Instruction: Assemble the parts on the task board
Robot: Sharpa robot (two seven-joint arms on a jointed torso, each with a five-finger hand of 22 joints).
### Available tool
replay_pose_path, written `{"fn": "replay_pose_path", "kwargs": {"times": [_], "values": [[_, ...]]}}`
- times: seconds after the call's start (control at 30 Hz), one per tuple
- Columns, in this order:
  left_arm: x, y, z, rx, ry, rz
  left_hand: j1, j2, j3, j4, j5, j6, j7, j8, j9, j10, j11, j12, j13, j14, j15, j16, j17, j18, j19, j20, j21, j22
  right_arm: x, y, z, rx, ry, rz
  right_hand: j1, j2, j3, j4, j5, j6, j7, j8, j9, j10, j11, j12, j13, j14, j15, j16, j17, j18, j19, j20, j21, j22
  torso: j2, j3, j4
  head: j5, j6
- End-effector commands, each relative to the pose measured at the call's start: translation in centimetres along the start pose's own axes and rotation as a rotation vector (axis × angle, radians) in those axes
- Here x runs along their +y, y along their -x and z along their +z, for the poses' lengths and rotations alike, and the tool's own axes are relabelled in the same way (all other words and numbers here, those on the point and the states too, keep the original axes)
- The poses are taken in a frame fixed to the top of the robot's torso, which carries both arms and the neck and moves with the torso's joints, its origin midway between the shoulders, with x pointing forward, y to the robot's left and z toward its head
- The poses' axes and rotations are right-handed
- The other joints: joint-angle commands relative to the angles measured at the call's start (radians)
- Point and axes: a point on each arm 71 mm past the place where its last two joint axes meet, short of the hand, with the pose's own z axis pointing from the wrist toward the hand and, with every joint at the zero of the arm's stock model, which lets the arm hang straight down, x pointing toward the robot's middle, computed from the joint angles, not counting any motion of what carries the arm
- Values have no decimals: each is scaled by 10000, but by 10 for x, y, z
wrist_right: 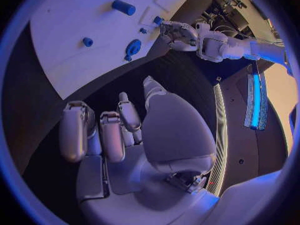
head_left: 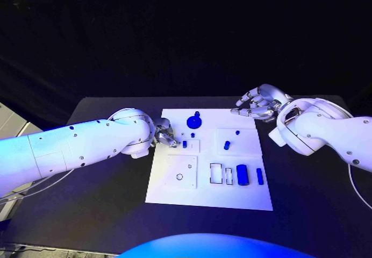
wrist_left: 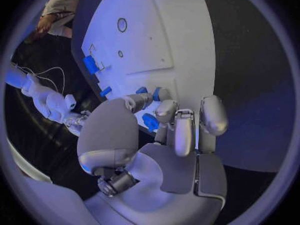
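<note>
Task board on black desk, between both hands.
Left hand at board's edge, fingers part open near a small blue part; right hand empty, fingers curled apart, beyond board's far corner.

Dim room w/ blue-violet light, black backdrop, board brightest, mild glare on arms, soft shadows on table, wrist views w/ heavy fisheye bend at rims, blur at edges, bright strip light approx 3 o'clock in right wrist view

The flat white task board looks smooth, matt plastic; small blue cylindrical parts look glossy plastic; the black table appears matt.
</note>
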Motion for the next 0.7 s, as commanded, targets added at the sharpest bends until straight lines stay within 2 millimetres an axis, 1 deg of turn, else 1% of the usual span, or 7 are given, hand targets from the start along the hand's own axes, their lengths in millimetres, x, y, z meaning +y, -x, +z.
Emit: {"fn": "replay_pose_path", "kwargs": {"times": [0.03, 0.2, 0.3, 0.4, 0.53, 0.63, 0.7], "values": [[0, -5, 1, 350, 4, -48, -136, 8, -152, 74, -24, -38, 51, -39, -22, -44, -25, 18, -19, 808, -73, 15, 1597, -143, 68, -22, -27, -11, 1, -1, 0, 63, 78, -53, 26, 95, -42, -6, 15, 31, -34, 56, -5, -5, -24, 26, -17, 713, -17, -58, 1326, 55, -57, -13, -46, 1057, -1, -3, 0, 5, 10], [3, -3, 2, 243, 109, -120, -290, -4, -481, 325, -21, -12, 61, -52, -39, -57, -15, 15, -22, 806, -66, 11, 1589, -143, 77, -26, -36, -11, 0, -1, 0, 51, 76, -50, 10, 109, -48, 0, 14, 27, -33, 55, -7, -21, -23, 10, -37, 707, -18, -70, 1304, 64, -73, -14, -87, 1033, -3, -2, -7, 0, 27], [5, -1, 2, 157, 170, -174, -430, -39, -900, 510, -32, 5, 73, -65, -53, -71, -4, 7, -33, 804, -60, 7, 1582, -141, 76, -28, -53, -25, 0, 0, 0, 47, 74, -49, 10, 109, -48, 0, 14, 27, -33, 55, -7, -21, -23, 10, -37, 707, -18, -70, 1304, 64, -73, -14, -87, 1033, 4, -3, -10, -11, 37], [8, 1, 3, 45, 242, -234, -540, -25, -1150, 535, -33, 8, 81, -79, -63, -76, 2, 9, -30, 802, -56, 5, 1576, -139, 73, -29, -65, -37, 0, 0, 0, 44, 71, -48, 2, 111, -52, 1, 14, 23, -33, 54, -8, -17, -23, 15, -33, 706, -18, -72, 1300, 64, -74, -14, -90, 1032, 6, -4, -12, -20, 52], [12, 4, 3, -61, 274, -331, -597, -27, -1295, 535, -33, 9, 81, -87, -69, -84, 4, 3, -40, 802, -55, 4, 1575, -137, 71, -30, -72, -45, 0, 0, -1, 46, 61, -49, 2, 111, -52, 1, 14, 23, -33, 54, -8, -17, -23, 15, -33, 706, -18, -72, 1300, 64, -74, -14, -90, 1032, 6, -4, -16, -36, 79], [15, 6, 3, -132, 275, -426, -636, -71, -1478, 532, -27, -24, 91, -108, -77, -114, 11, -21, -77, 790, -51, -14, 1531, -141, 83, -29, -68, -29, -1, -1, -1, 52, 56, -51, -4, 114, -56, 2, 13, 19, -32, 53, -9, -29, -22, 4, -46, 705, -18, -75, 1295, 64, -72, -14, -88, 1034, 6, 0, -18, -39, 92], [15, 7, 3, -172, 257, -486, -714, -114, -1752, 538, -22, -33, 99, -121, -83, -130, 19, -28, -87, 790, -45, -14, 1533, -142, 86, -27, -73, -28, -1, -1, -1, 57, 55, -52, -4, 114, -56, 2, 13, 19, -32, 53, -9, -29, -22, 4, -46, 705, -18, -75, 1295, 64, -72, -14, -88, 1034, 3, 0, -14, -60, 101]]}}
